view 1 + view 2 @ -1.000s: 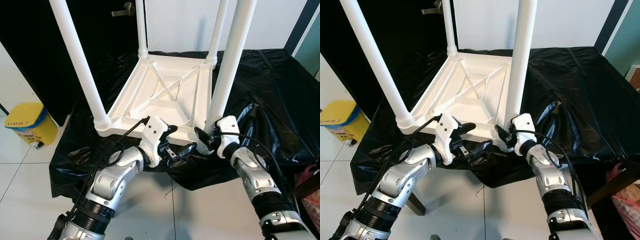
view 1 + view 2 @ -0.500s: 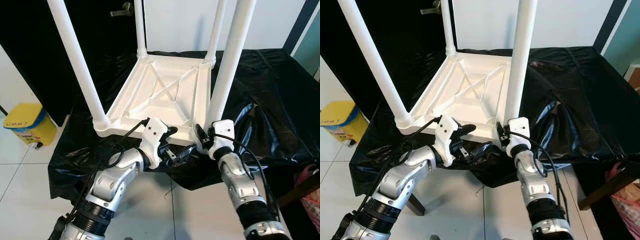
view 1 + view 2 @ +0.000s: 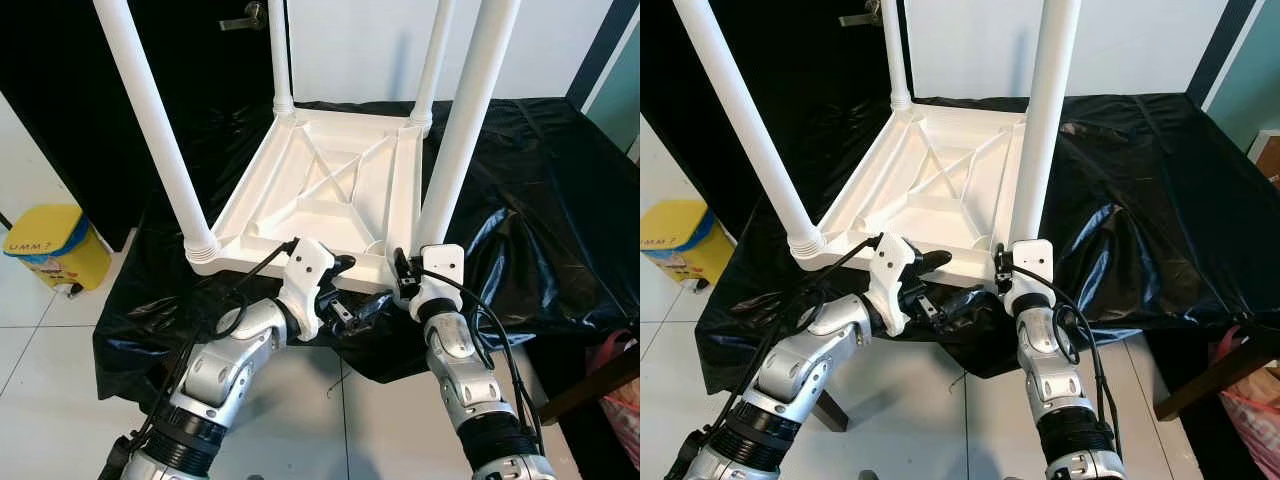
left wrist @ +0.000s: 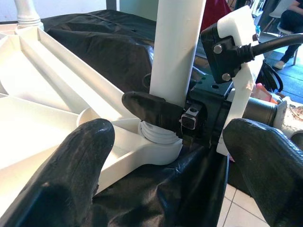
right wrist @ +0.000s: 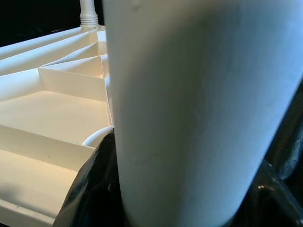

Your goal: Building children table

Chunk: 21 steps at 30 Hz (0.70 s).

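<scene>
Black sheeting (image 3: 540,170) bears an upturned white table (image 3: 320,190), four legs up.

We count 1 tabletop (image 3: 330,190), upside down, w/ 4 legs (image 3: 460,120) on it. 1 black sheet (image 3: 530,190) underneath. 2 grippers: left (image 3: 355,300), right (image 3: 402,272). 1 yellow bin (image 3: 48,245), 1 door handle (image 3: 243,18).
</scene>
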Motion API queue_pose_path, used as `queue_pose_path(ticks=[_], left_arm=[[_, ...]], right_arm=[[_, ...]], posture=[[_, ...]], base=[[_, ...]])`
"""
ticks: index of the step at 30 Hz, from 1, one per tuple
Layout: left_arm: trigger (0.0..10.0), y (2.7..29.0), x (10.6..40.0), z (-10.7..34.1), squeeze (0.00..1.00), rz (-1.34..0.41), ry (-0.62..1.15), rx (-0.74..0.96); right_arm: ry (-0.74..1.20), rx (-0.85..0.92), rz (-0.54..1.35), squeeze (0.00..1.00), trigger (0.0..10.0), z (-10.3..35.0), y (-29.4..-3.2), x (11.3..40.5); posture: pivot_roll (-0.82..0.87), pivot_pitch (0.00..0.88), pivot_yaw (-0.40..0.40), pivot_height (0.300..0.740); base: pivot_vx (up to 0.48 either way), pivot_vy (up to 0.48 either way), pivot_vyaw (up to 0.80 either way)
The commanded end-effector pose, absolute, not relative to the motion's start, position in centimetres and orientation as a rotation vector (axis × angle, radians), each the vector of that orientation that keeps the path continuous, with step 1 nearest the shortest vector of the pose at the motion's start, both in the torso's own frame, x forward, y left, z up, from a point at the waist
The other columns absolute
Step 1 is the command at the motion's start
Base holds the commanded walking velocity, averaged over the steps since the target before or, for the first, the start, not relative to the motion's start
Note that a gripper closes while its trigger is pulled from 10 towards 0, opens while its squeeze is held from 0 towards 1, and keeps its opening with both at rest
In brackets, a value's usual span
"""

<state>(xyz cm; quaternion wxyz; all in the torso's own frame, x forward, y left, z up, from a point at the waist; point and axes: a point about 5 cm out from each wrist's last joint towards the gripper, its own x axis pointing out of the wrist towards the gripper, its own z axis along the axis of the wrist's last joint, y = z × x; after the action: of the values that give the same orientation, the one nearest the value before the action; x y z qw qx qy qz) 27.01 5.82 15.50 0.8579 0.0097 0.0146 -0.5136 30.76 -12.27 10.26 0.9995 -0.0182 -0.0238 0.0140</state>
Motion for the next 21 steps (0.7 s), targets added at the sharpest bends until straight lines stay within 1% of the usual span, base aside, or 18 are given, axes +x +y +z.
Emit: queue_pose_path(ticks=[1,7,12,14,19,20,21], left_arm=[[10.0,5.9,26.6,15.0,0.0,-1.091,0.049,0.025],[10.0,6.1,26.5,14.7,0.0,-1.069,0.054,0.018],[10.0,6.3,26.4,14.9,0.0,-1.072,0.055,0.018],[10.0,6.7,26.3,15.0,0.0,-1.068,0.054,0.027],[10.0,6.9,26.2,15.0,0.0,-1.064,0.054,0.033],[10.0,7.1,26.3,14.9,0.0,-1.051,0.054,0.045],[10.0,7.1,26.3,14.9,0.0,-1.051,0.054,0.045]], right_arm=[[0.019,-0.062,0.061,1.0,10.0,8.8,-11.8,29.9],[-0.028,-0.072,0.099,1.0,10.0,9.6,-11.7,29.5],[-0.045,-0.077,0.094,1.0,10.0,9.9,-12.7,29.4],[-0.069,-0.09,0.134,1.0,10.0,10.1,-13.4,29.2],[-0.056,-0.122,0.123,1.0,10.0,9.9,-14.2,29.1],[-0.043,-0.15,0.116,0.0,10.0,9.8,-14.8,29.1],[-0.043,-0.15,0.116,0.0,10.0,9.8,-14.8,29.1]], posture=[[0.0,0.0,-0.018,0.74],[0.0,0.0,-0.016,0.74],[0.0,0.0,-0.012,0.74],[0.0,0.002,-0.008,0.74],[0.0,0.012,-0.008,0.74],[0.0,0.024,-0.009,0.74],[0.0,0.024,-0.009,0.74]], base=[[0.0,0.0,0.0],[0.0,0.0,0.0],[0.0,0.0,0.0],[0.0,0.0,0.0],[0.0,0.0,0.0],[0.0,0.0,0.0],[0.0,0.0,0.0]])
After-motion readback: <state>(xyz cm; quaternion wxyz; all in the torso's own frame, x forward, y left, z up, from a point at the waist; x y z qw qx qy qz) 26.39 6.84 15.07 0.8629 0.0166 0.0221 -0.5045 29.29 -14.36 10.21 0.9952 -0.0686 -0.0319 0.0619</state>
